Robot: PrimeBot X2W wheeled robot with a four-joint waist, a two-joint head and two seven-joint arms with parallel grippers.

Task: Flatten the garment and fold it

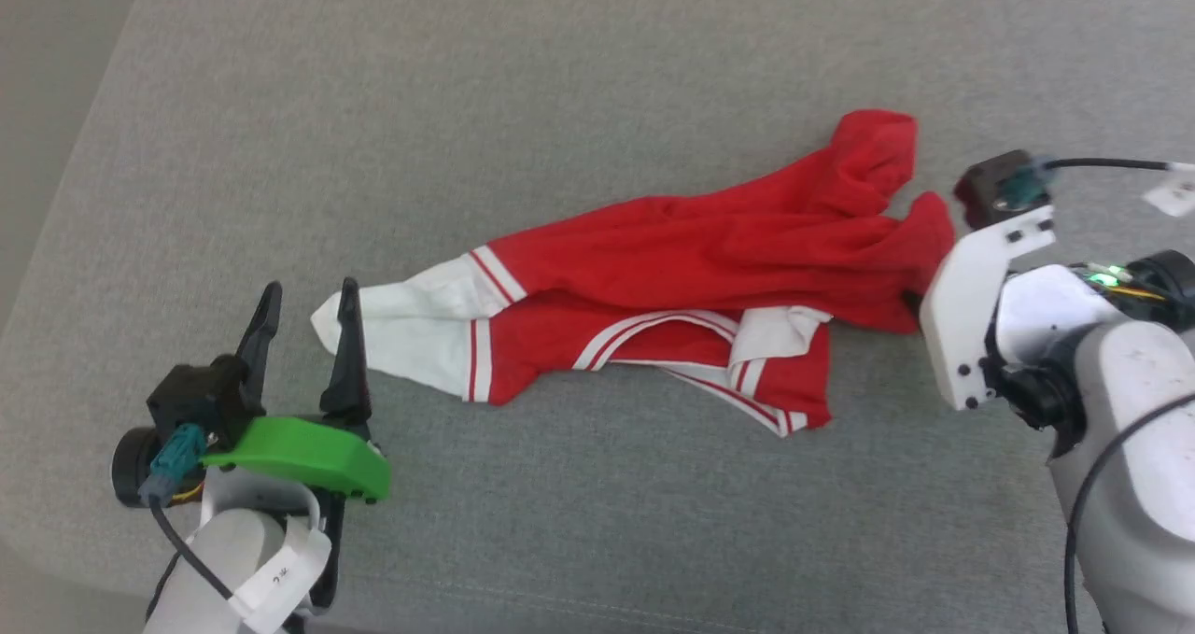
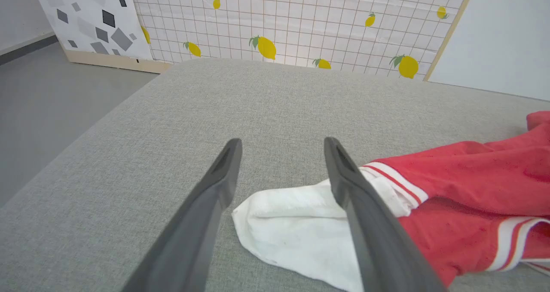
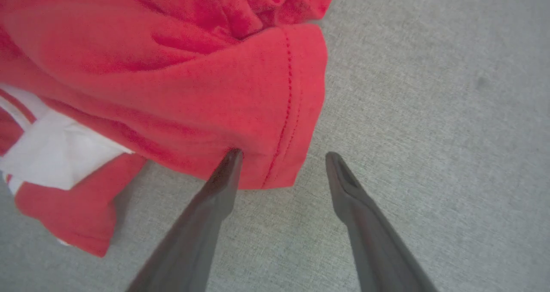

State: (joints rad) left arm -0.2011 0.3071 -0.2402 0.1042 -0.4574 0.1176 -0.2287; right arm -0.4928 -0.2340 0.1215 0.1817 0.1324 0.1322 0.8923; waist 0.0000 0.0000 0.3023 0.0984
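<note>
Dark fingers of the left claw [image 2: 282, 140] are held wide apart, and nothing is gripped between them. In the left wrist view its right finger crosses in front of the white sleeve [image 2: 292, 227]. Whether cloth is actually touched cannot be told. In the head view the sleeve end is seen just beside that finger.

The right claw [image 3: 284, 153] is likewise spread fully, with nothing clasped. Its left fingertip is set against the red cloth at the stitched hem corner [image 3: 283, 124], part of which lies between the two fingers. The other finger is poised over bare fabric.

Between the two claws, the garment [image 1: 691, 260] is stretched as a long, bunched strip across the padded grey surface [image 1: 467, 102]. The white sleeve lies at the robot's left end and the rumpled red hem at its right. The striped collar is turned toward the near edge, and layers are folded over one another. No lettering can be made out. A lemon-patterned panel [image 2: 300, 21] is seen beyond the far edge.

The flattening step is judged to be in hand, and folding has not been begun. For the next move, each claw would probably need to be closed on its own end. Care would be called for that only the intended layers are caught before the cloth is drawn apart.
</note>
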